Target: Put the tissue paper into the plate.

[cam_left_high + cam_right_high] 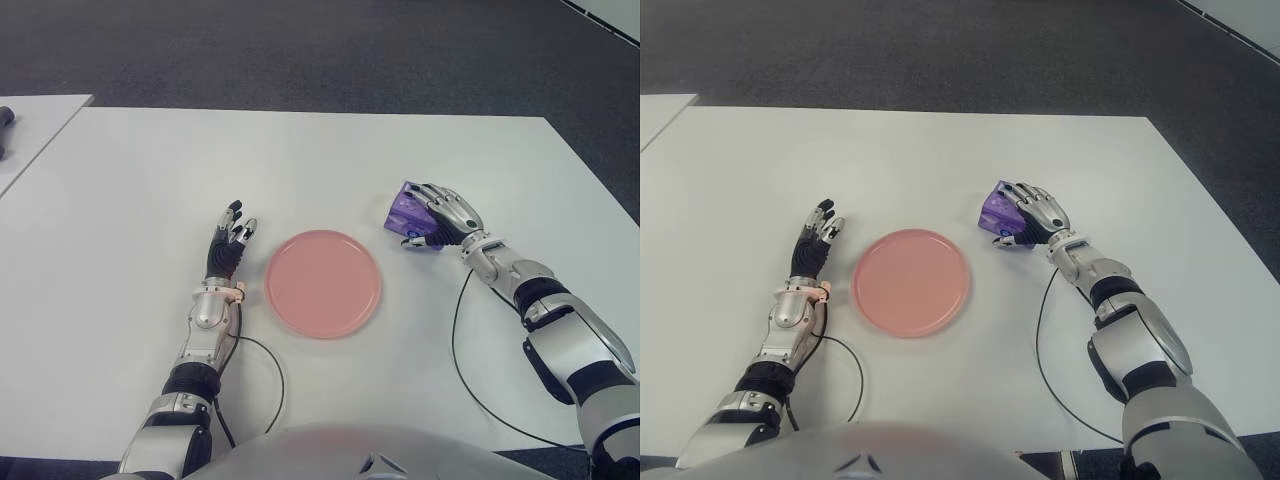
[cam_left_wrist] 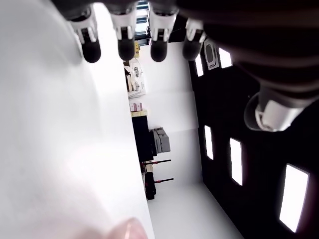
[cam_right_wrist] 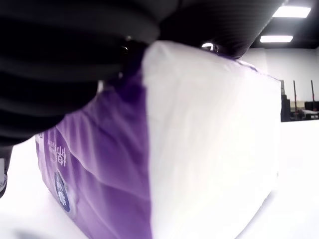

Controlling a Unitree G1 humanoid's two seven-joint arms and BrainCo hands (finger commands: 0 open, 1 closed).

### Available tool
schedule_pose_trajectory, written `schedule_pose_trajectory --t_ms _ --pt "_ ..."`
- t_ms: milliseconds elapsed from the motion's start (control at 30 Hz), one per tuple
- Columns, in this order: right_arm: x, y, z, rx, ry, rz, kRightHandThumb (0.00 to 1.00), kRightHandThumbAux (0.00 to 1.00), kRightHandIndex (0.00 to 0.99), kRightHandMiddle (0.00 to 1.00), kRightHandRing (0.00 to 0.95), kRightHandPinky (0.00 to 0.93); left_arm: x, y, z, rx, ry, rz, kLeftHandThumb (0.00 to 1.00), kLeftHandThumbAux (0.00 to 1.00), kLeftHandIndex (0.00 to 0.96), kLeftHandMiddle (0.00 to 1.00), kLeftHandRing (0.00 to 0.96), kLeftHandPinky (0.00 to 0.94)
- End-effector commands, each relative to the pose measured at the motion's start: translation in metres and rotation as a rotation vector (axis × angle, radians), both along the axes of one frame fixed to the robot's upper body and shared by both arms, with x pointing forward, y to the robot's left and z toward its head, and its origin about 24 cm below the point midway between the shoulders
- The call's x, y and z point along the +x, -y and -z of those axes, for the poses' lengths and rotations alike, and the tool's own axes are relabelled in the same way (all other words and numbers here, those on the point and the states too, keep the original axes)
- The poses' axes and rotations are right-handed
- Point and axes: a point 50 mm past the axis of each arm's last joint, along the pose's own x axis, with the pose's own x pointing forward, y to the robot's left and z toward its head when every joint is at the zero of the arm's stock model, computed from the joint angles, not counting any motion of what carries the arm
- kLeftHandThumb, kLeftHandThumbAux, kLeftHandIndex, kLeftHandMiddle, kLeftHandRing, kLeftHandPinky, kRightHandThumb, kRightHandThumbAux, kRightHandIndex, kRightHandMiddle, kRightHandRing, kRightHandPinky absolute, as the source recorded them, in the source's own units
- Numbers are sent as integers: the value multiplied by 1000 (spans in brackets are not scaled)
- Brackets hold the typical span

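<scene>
A purple and white tissue pack [image 1: 405, 212] sits on the white table [image 1: 320, 160] to the right of the round pink plate [image 1: 323, 282]. My right hand [image 1: 440, 218] is open over the pack, fingers spread and not yet closed on it. The right wrist view is filled by the tissue pack [image 3: 164, 149], with dark fingers over it. The plate holds nothing. My left hand [image 1: 230, 240] shows just left of the plate, fingers straight and spread, holding nothing.
A cable [image 1: 460, 360] runs from the right wrist across the table toward my body. Another cable [image 1: 270, 370] loops near the left forearm. A second table's corner [image 1: 30, 115] shows at the far left. Dark floor lies beyond the table's far edge.
</scene>
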Motion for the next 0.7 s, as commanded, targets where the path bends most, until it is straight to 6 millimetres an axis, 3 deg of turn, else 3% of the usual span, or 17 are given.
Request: schedule_pose_trajectory --t_ms 33,567,700 --pt "-10 4 18 -16 -58 44 24 418 0 0 0 0 -12 0 16 -4 -92 -5 0 428 0 0 0 0" --pt "-14 -3 38 1 -130 152 51 458 0 0 0 0 -14 0 16 -16 -80 -18 0 431 0 0 0 0" --pt "-19 -17 52 60 -141 191 203 534 8 61 71 147 -14 0 16 -9 -77 -15 0 435 0 0 0 0"
